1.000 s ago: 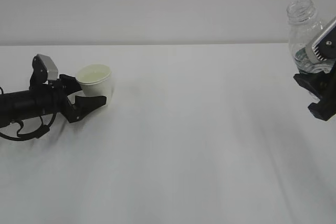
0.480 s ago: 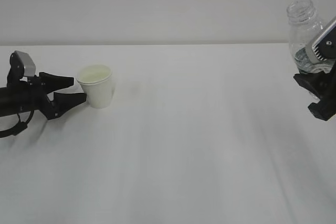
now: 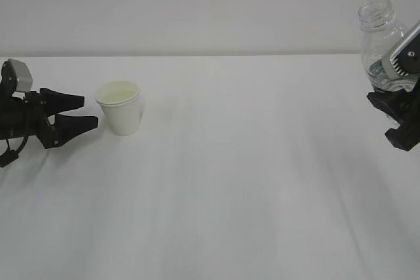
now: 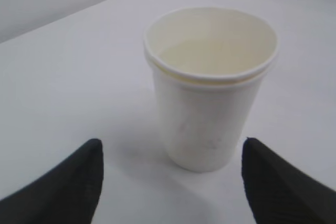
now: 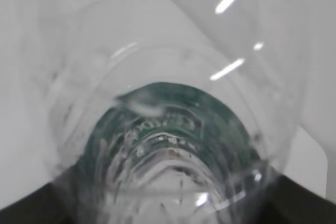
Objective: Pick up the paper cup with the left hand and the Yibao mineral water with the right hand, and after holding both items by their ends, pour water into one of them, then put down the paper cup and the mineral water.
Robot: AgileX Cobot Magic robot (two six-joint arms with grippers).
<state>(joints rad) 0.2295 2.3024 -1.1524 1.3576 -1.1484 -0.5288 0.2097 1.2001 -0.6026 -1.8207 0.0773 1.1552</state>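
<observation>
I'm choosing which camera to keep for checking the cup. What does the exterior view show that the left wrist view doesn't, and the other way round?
Only the exterior view shows the bottle held upright in the right claw at the far right, off the table, and the gap between the left claw and the paper cup. The left wrist view only looks more closely into the cup, showing its pale inside and doubled rim. Both show the cup standing upright with the open left claw clear of it.

Left arm (image 3: 20,122), left edge of frame: matte black, thin black cable looping under it, small grey-white box on top, two pointed black fingers (image 3: 65,101). Right arm (image 3: 401,119), right edge: blocky black body, grey-white ribbed plate with a dark screw dot.
</observation>
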